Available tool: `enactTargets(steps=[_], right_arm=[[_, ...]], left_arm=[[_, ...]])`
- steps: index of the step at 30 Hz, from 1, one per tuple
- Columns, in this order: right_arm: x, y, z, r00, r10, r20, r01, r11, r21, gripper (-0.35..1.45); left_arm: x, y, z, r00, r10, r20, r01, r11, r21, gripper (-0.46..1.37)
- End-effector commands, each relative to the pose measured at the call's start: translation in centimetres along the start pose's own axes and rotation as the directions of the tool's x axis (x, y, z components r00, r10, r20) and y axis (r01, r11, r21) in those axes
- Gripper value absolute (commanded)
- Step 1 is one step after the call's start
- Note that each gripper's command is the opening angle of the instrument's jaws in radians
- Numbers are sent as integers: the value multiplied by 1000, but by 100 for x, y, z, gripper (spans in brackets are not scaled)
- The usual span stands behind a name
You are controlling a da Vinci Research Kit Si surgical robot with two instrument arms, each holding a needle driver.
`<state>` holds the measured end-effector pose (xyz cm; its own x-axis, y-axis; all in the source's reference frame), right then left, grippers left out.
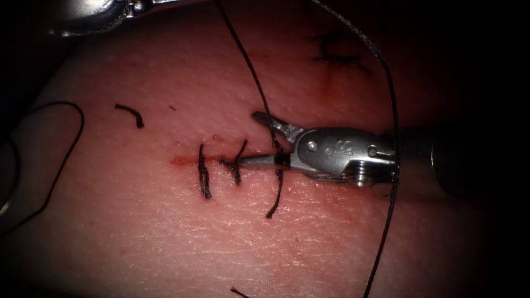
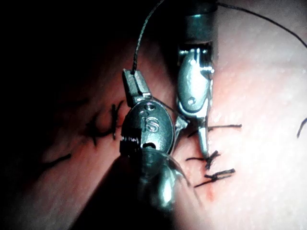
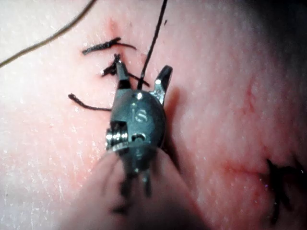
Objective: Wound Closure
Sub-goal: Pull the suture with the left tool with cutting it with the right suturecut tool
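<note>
Pink tissue [image 1: 165, 232] spreads under both of your tools, with the cut [image 1: 187, 161] running across its middle and a faint smear of red fluid [image 1: 178, 161] at its left end. Two finished stitches [image 1: 204, 176] cross the cut, and loose cut ends of thread [image 1: 130, 113] lie on the surface up and to the left.

Your right pincer [image 1: 259, 138] lies right along the line of the cut, its jaws spread apart with the taut thread [image 1: 251, 66] running between them just above the third stitch. It clamps nothing. Your left pincer [image 2: 135, 84] hangs high at the upper left of the endoscope view, jaws together on that same thread, holding it up and away from the tissue. I cannot make out the needle, so I cannot tell you where it is or whether it sits in the tissue.

Judging from this, you are at the trimming of a tied stitch. That calls for keeping the strand tight and centred between the open blades, close above the knot but clear of it, and clear of the second strand [image 1: 393, 143] draped over the right tool's shaft.

No containers are present.
</note>
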<state>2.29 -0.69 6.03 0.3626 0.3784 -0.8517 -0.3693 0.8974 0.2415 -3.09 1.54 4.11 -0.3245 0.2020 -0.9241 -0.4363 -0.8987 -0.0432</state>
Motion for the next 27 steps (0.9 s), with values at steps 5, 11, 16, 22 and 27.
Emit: enactTargets(steps=[5, 11, 16, 22, 27], right_arm=[[3, -1, 4, 1000, 9, 1, -9, 1000, 2, 144], [5, -5, 9, 1000, 21, -12, -20, 999, 25, 133], [0, -10, 13, 999, 38, -20, -37, 998, 42, 115], [3, -10, 9, 998, 51, -40, -48, 996, 76, -35], [14, -8, -1, 996, 62, -61, -57, 996, 75, -35]], left_arm=[[0, 0, 0, 1000, 1, -1, -1, 1000, -5, -35], [0, 1, 0, 1000, 1, -2, -1, 1000, -2, -35], [2, 1, -2, 1000, 1, -2, -1, 1000, -2, -35], [3, 2, -2, 1000, 0, -8, 0, 1000, -7, -35], [2, 1, -3, 1000, 1, -8, -1, 1000, -8, -35]])
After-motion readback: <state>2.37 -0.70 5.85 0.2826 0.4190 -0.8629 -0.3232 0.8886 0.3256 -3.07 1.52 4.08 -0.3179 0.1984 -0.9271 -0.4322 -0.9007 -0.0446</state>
